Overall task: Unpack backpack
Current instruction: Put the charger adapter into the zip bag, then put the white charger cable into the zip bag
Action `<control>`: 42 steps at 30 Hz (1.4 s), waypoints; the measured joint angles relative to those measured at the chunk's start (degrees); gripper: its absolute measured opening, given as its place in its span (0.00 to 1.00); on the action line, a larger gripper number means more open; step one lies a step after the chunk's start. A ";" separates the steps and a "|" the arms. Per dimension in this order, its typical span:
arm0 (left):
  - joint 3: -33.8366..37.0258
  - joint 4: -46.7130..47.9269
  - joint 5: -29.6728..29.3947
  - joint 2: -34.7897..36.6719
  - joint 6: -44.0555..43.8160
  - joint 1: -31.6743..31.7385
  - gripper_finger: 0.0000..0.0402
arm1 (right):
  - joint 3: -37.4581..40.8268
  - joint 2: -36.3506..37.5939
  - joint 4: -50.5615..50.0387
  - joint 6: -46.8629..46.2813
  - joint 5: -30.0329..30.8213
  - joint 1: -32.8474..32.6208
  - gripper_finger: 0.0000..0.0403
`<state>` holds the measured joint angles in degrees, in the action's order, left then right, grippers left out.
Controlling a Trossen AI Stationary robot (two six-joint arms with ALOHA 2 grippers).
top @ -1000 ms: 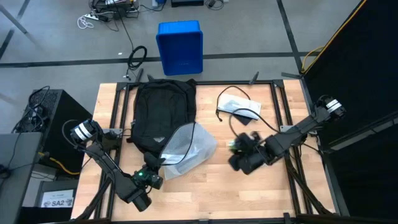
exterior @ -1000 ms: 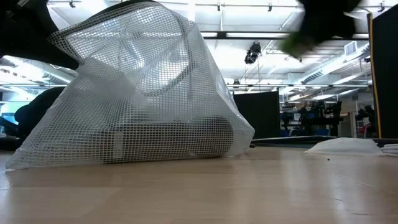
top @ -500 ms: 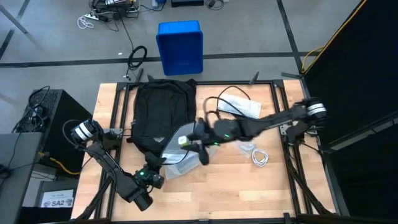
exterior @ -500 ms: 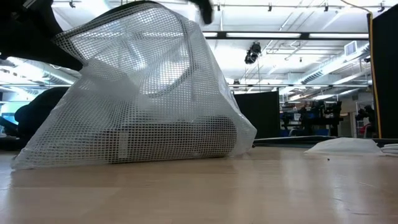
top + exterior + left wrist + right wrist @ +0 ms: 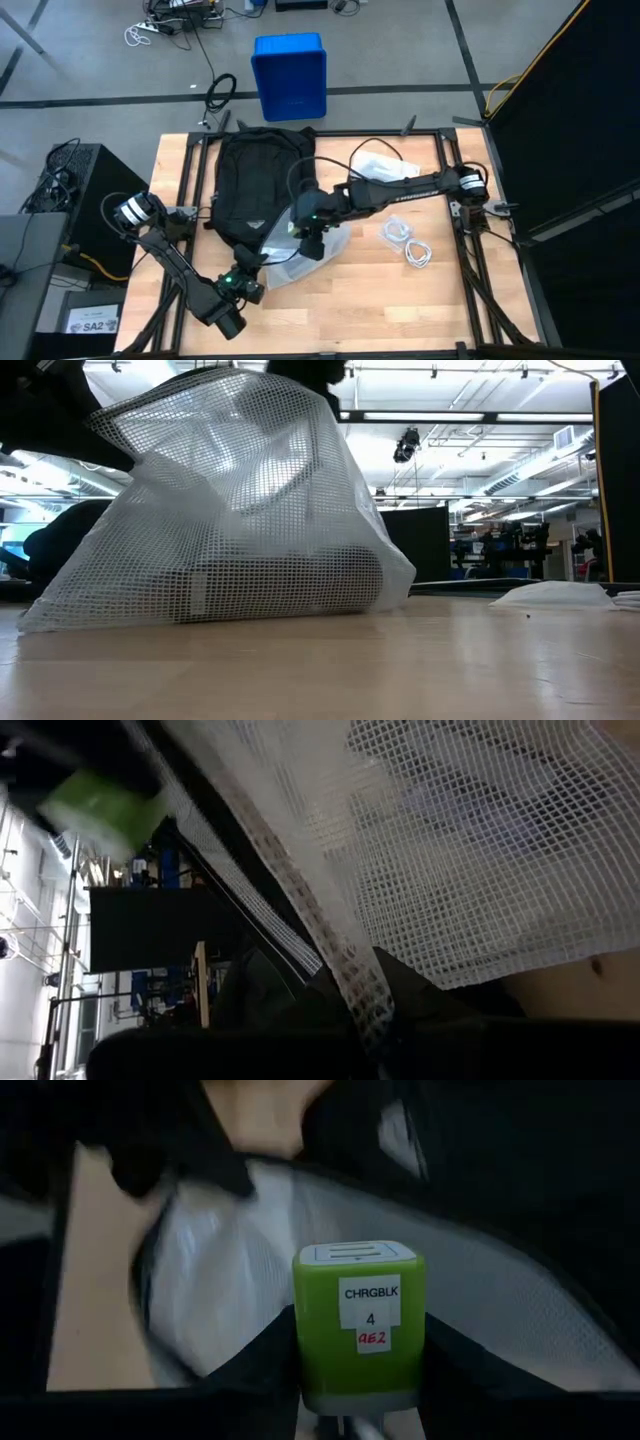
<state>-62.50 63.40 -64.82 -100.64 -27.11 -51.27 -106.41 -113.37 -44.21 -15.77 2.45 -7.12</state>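
Note:
The black backpack (image 5: 262,180) lies flat on the table's far left part. Against its near end stands a white mesh pouch (image 5: 300,242) (image 5: 230,510), its bottom on the table and its mouth raised. My left gripper (image 5: 250,268) is shut on the pouch's near-left edge. My right gripper (image 5: 310,228) hovers over the pouch's mouth, shut on a green charger block (image 5: 358,1325) labelled CHRGBLK 4. In the left wrist view the block (image 5: 100,805) is a green blur above the mesh. My left gripper pinches the pouch's banded mouth edge (image 5: 360,1005) between its two fingers, coming from the table's near left and slanting down. The edge is held up off the table while the pouch's bottom (image 5: 200,615) rests on the wood. My right gripper pinches the charger block's lower part (image 5: 358,1395) between its two fingers, slanting down from the table's right. The block stands out beyond the fingers, label side toward the wrist camera, clear of the pouch and the table.
A coiled white cable (image 5: 405,240) lies on the table's right half. A white pouch with a black cord (image 5: 385,168) lies at the far right. A blue bin (image 5: 290,75) stands on the floor beyond the far edge. A dark bulky thing (image 5: 280,585) sits inside the mesh pouch.
My right gripper has swung from the table's right half toward the left and a little up, rolling its wrist, and now hangs over the mesh pouch with the green block still held. The white cable shows on the table where the gripper stood.

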 joint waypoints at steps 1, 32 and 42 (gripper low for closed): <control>0.00 0.10 0.00 0.00 0.04 0.00 0.00 | 0.01 -0.02 -2.42 -0.83 -0.22 -0.02 0.29; 0.00 -0.96 -1.68 0.00 1.35 0.00 0.00 | -6.83 -0.02 -10.83 -1.20 5.76 -6.18 0.56; 0.00 -1.36 -1.70 0.00 1.33 0.00 0.00 | -12.67 0.16 -17.12 4.96 26.03 -13.05 0.44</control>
<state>-62.50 62.04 -66.52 -100.64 -25.78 -51.27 -119.08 -113.21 -61.33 -10.81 28.48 -20.17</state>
